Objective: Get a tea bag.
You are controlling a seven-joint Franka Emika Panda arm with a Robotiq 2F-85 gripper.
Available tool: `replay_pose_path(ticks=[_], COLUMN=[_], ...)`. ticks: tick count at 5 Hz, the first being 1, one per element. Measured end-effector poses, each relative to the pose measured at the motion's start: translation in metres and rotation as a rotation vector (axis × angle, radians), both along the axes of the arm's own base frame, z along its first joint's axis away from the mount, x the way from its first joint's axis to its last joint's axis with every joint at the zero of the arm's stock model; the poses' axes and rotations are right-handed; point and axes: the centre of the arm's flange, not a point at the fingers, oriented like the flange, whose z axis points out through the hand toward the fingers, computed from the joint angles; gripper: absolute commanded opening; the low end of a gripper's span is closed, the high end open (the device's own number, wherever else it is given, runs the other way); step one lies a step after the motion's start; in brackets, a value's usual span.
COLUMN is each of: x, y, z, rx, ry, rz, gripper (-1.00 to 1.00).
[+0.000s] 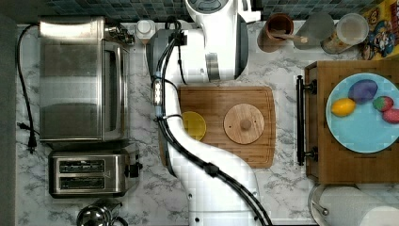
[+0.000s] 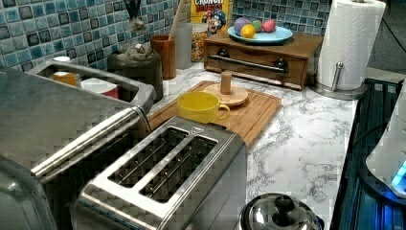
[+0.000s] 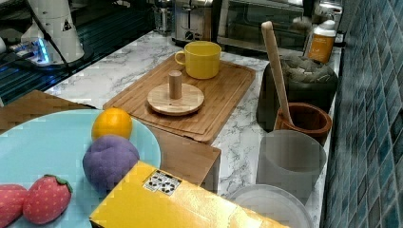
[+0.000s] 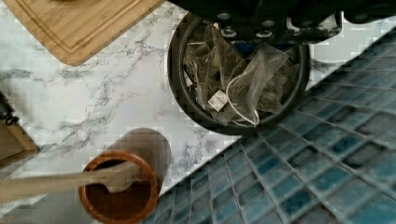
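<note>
Dark jar (image 4: 187,100) holds tea bags (image 4: 243,86); hand (image 4: 275,23) cropped, gripper closed.

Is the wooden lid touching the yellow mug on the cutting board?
Apart. In the right view a strip of bare cutting board shows between the wooden lid and the yellow mug; the top view shows the same gap.

The white Franka arm (image 1: 207,160) reaches from the top view's bottom edge to its top. Its black gripper (image 4: 275,21) points straight down.
</note>
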Motion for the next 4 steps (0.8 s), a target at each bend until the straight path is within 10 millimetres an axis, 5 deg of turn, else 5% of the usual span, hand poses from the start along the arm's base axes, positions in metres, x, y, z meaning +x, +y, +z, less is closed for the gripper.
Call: replay_pose_path(ticks=[2, 4], x=[-0.043, -0.107], y=[0.007, 0.014], z=[0.066, 0.076], rx=[0.019, 0.042], ry=[-0.024, 0.026], rz=[0.012, 0.098], gripper=[-1.00, -1.00])
